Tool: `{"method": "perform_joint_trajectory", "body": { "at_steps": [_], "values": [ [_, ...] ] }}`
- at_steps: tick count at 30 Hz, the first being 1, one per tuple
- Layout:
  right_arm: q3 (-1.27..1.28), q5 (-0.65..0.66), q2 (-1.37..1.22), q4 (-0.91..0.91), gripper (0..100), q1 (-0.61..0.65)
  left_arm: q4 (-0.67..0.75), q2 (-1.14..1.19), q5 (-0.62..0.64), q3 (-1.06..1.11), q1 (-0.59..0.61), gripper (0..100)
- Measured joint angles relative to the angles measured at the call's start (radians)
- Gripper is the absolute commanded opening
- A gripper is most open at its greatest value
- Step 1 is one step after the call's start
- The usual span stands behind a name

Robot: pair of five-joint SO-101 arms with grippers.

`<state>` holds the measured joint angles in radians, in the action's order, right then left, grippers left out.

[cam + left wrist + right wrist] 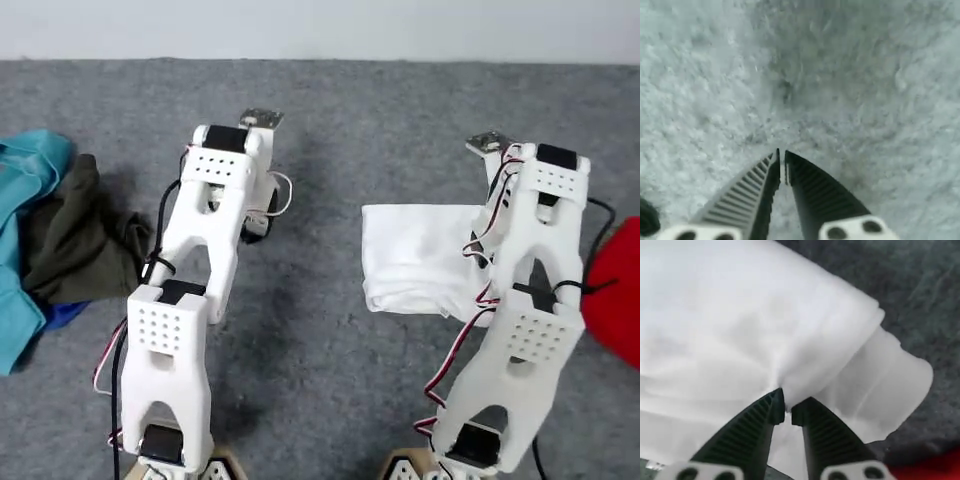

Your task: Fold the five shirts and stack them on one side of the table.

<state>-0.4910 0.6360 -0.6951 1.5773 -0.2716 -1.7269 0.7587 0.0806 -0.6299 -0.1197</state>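
Pinching the soft, folded white shirt (740,325), lying crosswise, right gripper (787,409) clamps a pucker; left gripper (781,157) sits clenched, empty, over fuzzy felt (865,75).

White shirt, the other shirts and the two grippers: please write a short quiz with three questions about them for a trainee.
1. True or false: the left gripper is holding a shirt.
2. Choose one: the right gripper is A. open; B. shut on the white shirt; C. shut on nothing.
3. Fill in: in the high view, the olive shirt lies against a ___ shirt.
Key: 1 false; 2 B; 3 teal, the teal shirt.
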Motion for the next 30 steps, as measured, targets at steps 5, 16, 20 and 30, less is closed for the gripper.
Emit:
{"method": "perform_joint_trajectory", "body": {
  "at_steps": [5,16,20,30],
  "values": [
    [0.000,0.000,0.037,0.000,0.9,0.000,0.000,0.000,0.000,0.098,0.000,1],
    [0.000,0.000,0.227,0.000,0.9,-0.043,0.000,0.000,0.002,0.229,0.000,1],
    [0.000,0.000,0.227,0.000,0.9,-0.107,0.000,0.000,0.002,0.232,0.000,1],
    [0.000,0.000,0.127,-0.129,13.0,-0.219,0.000,0.000,0.002,0.232,0.000,1]
  ]
}}
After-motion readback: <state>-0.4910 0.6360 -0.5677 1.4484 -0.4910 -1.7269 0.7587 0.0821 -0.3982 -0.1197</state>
